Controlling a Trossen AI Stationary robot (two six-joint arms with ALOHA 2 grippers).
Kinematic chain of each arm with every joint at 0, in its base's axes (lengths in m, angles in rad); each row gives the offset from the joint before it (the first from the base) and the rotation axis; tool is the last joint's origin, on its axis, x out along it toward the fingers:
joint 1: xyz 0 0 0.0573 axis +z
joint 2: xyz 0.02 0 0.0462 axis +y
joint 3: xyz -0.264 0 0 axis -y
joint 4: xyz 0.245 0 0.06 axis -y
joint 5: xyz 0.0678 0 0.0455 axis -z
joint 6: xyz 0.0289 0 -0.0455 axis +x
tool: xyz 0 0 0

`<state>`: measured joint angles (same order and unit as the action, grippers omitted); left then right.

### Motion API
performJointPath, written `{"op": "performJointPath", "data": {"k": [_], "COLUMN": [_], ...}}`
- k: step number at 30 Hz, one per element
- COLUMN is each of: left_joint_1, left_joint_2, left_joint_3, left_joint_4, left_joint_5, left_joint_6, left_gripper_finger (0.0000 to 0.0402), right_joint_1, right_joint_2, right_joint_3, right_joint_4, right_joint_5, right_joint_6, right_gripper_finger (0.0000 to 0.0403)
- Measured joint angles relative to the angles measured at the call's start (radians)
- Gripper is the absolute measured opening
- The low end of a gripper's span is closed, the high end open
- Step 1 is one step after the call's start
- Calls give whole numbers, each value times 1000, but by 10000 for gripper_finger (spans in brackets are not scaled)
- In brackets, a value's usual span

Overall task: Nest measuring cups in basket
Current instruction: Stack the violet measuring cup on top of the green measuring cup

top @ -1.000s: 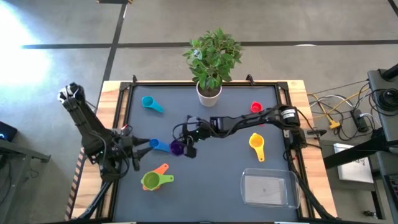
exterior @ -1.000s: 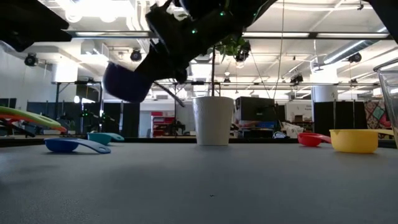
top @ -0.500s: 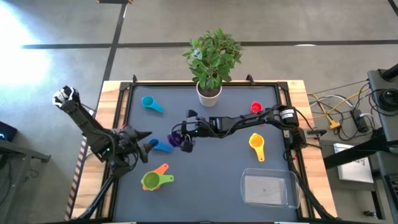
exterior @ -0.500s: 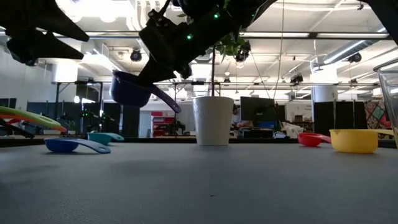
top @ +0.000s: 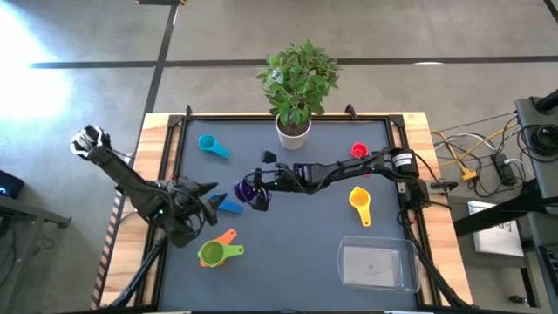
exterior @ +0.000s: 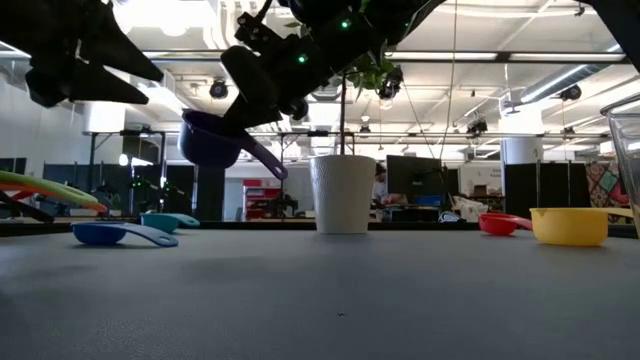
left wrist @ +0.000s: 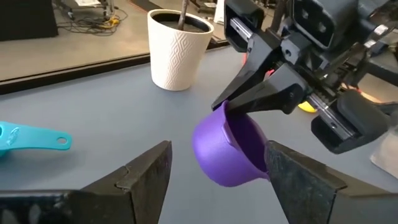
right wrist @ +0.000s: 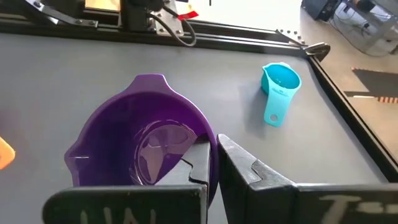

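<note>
My right gripper (top: 262, 187) reaches to the table's middle left and is shut on the purple cup (top: 250, 191), which is held above the table (exterior: 212, 143). My left gripper (top: 210, 203) is open and empty just left of it, its fingers standing wide on either side of the purple cup in the left wrist view (left wrist: 217, 152) without touching it. The blue cup (top: 229, 206) lies on the mat below. The teal cup (top: 212, 145), red cup (top: 358, 151), yellow cup (top: 359, 201), and the green cup (top: 212, 254) with the orange cup (top: 228, 236) rest on the mat. The clear basket (top: 377, 264) sits near right. My right gripper pinches the purple cup's rim wall (right wrist: 210, 144), one finger (right wrist: 198, 163) inside the bowl and one (right wrist: 244, 167) outside. The fingers come from the table's right, slanting down. The cup hangs clear of the table, mouth up and slightly tilted, its handle (exterior: 264, 160) slanting down.
A white plant pot (top: 294, 132) stands at the far edge's middle. The table has a raised dark frame (top: 174, 174) around the mat. Open mat lies between the purple cup and the basket.
My right gripper has carried the purple cup up and a little toward the far edge, and the cup has turned so that its mouth faces up. My left arm has swung and its open gripper has moved beside the cup.
</note>
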<state>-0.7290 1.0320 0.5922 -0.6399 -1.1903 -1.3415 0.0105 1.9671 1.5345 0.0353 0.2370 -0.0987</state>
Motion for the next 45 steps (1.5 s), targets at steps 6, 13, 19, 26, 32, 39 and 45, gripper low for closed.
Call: {"op": "performJointPath", "data": {"k": [6, 13, 19, 26, 32, 39, 45], "left_joint_1": [32, 109, 178, 225, 254, 279, 291], "left_joint_2": [31, 37, 42, 46, 74, 127, 158], "left_joint_3": [0, 0, 0, 0, 0, 0, 1], "left_joint_4": [44, 149, 253, 264, 284, 293, 308], "left_joint_5": [4, 33, 100, 175, 236, 239, 231], "left_joint_6": [-6, 50, 174, 182, 181, 173, 173], "left_gripper_finger": [240, 239, 239, 239, 239, 224, 151], "right_joint_1": [0, 0, 0, 0, 0, 0, -1], "right_joint_2": [0, -1, -1, -1, -1, -1, -1], "right_joint_3": [0, 0, 0, -1, -1, -1, -2], "right_joint_4": [6, 7, 5, 6, 7, 8, 6], "right_joint_5": [1, 1, 1, 1, 1, 1, 7], "right_joint_6": [-3, -3, -9, -17, -18, -18, -16], "right_gripper_finger": [8, 8, 8, 8, 8, 8, 8]}}
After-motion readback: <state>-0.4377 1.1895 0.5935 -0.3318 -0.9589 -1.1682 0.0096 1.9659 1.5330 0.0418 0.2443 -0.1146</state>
